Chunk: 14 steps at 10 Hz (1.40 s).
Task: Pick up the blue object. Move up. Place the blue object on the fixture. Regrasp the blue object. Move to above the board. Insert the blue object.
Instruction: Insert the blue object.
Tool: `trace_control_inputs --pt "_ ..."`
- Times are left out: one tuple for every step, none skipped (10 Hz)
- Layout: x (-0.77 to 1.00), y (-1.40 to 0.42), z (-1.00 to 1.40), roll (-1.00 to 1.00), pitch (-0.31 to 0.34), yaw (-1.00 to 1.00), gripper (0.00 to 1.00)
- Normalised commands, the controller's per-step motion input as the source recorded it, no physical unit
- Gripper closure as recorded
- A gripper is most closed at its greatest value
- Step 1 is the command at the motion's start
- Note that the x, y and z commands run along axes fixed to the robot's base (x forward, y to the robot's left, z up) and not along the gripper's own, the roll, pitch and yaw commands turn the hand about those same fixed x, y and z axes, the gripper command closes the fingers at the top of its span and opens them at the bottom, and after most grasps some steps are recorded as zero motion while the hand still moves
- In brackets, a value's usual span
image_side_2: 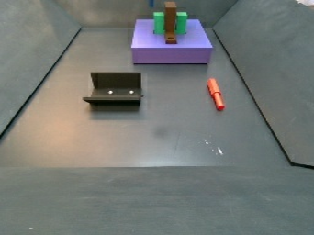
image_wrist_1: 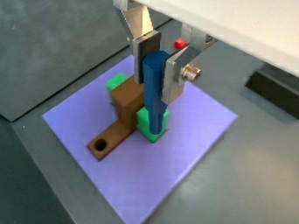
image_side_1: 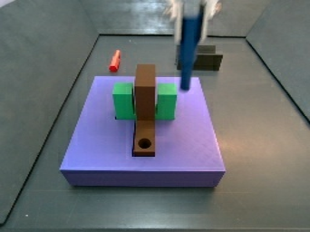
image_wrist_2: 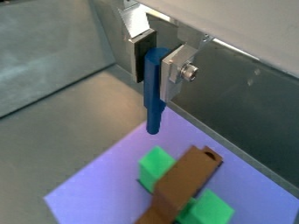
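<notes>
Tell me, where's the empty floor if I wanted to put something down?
Most room: bare floor between the fixture and red peg, and all the near floor. Crowded: the board, with green block, brown bar, and the gripper holding the blue object above.

No readable text, label or number, as far as visible.

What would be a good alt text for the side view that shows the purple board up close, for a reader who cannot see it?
The end effector holds the blue object upright above the board, its lower tip near the green block. A brown bar with a round hole stands upright beside that block. Behind the board, the red peg and the fixture rest on the grey floor.
</notes>
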Motion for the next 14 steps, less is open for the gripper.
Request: trace_control_inputs --pt "-0.41 -0.89 -0.69 0.29 -0.147 0.1 1.0" --pt "-0.38 -1.0 -0.65 0.15 -0.139 0.11 1.0" --pt "-0.51 -0.73 -0.45 0.14 -0.149 0.06 1.0" --pt "-0.58 -0.27 -0.27 0.16 -0.13 0.0 1.0" --pt "-0.28 -0.2 -0.05 0.3 -0.059 0.01 1.0" --pt "-0.04 -0.19 0.0 0.18 0.019 0.0 1.0" --pt "0.0 -0.01 0.0 0.05 0.027 -0.11 1.0" --pt "0.13 0.0 -0.05 0.0 0.019 0.0 1.0" --pt "0.03 0.15 -0.15 0.08 0.029 -0.01 1.0" --pt "-0.01 0.14 -0.19 0.09 0.0 0.0 1.0" --pt "-0.06 0.0 -0.13 0.1 0.0 0.0 1.0" --pt "-0.12 -0.04 -0.18 0.11 0.0 0.0 1.0" --pt "-0.03 -0.16 -0.15 0.05 0.011 0.0 1.0" --pt "0.0 0.0 -0.23 0.04 0.0 0.0 1.0"
